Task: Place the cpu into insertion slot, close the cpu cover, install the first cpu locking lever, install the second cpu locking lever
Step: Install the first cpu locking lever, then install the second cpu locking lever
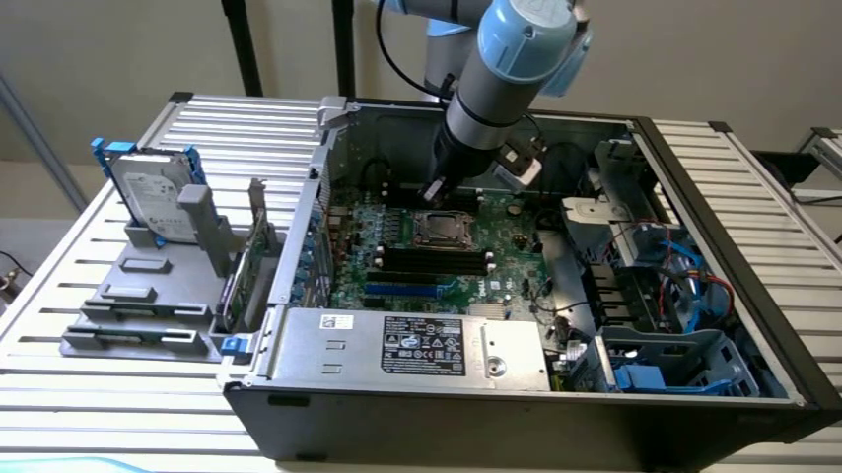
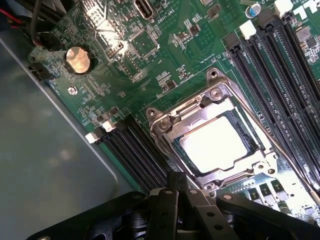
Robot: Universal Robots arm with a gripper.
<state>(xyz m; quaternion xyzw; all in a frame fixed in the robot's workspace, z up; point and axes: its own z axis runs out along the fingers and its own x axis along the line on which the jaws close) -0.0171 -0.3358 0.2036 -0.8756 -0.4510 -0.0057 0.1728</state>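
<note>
We note the pale silver-grey square cpu [image 2: 216, 145] seated in the insertion slot [image 1: 441, 230], thin silver metal cpu cover [image 2: 172, 121] closed over it. Black gripper [image 2: 176, 184], fingers pressed together and empty, hangs just beside the cover's edge above the green circuit board [image 2: 150, 45].

My claw [image 2: 176, 181] hangs pressed together, holding nothing, just above one edge of the insertion slot [image 2: 159, 125]; the cpu [image 2: 216, 143] lies seated in it, its pale face bright with glare; the cpu cover [image 2: 197, 107] lies flat, framing the chip; long black memory slots [image 2: 272, 65] run along two opposite sides of the socket on the green board [image 2: 165, 60]; a round coin battery [image 2: 78, 59] sits near the board's edge, beside a grey case wall [image 2: 45, 165].
</note>
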